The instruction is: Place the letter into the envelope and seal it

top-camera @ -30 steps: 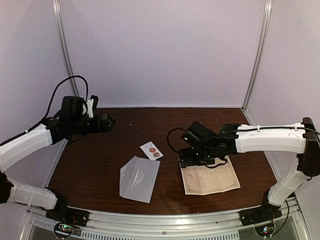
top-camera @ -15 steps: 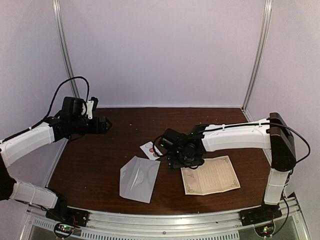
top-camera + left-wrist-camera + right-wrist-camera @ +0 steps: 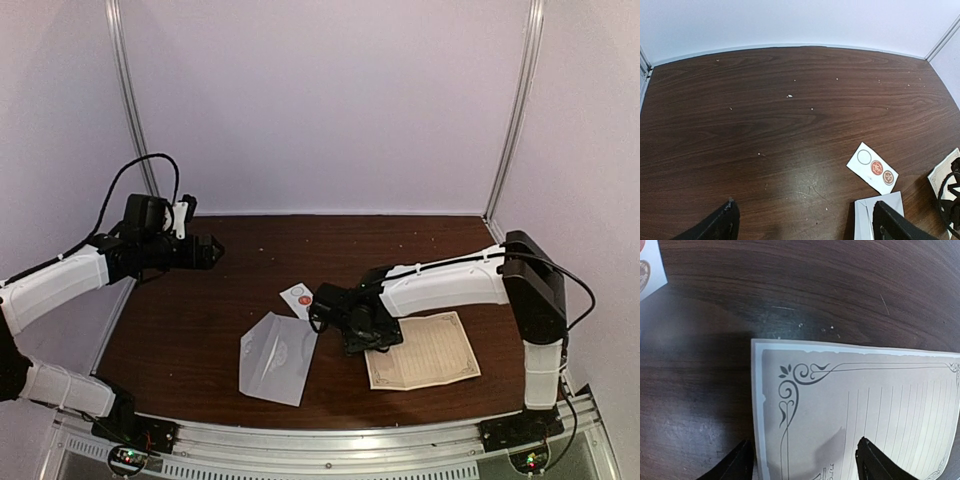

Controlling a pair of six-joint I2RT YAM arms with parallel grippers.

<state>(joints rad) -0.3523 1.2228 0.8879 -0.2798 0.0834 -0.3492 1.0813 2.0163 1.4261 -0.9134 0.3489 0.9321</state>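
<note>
The letter [image 3: 425, 352], cream paper with an ornate border, lies flat on the table at the right; its corner fills the right wrist view [image 3: 850, 405]. My right gripper [image 3: 358, 322] is open and low over the letter's left edge, one finger on each side of the corner [image 3: 802, 465]. The envelope [image 3: 277, 356], pale grey-white with its flap open, lies left of centre; its corner shows in the left wrist view [image 3: 875, 215]. My left gripper [image 3: 212, 250] is open, empty and raised at the far left [image 3: 805, 227].
A small white strip with round stickers [image 3: 302, 299] lies just behind the envelope, also in the left wrist view [image 3: 873, 167]. The dark wooden table [image 3: 300, 250] is bounded by pale walls and metal posts. A metal rail runs along the front edge.
My right gripper has moved down to the letter's left edge. The letter has not moved. The left arm barely moved.
</note>
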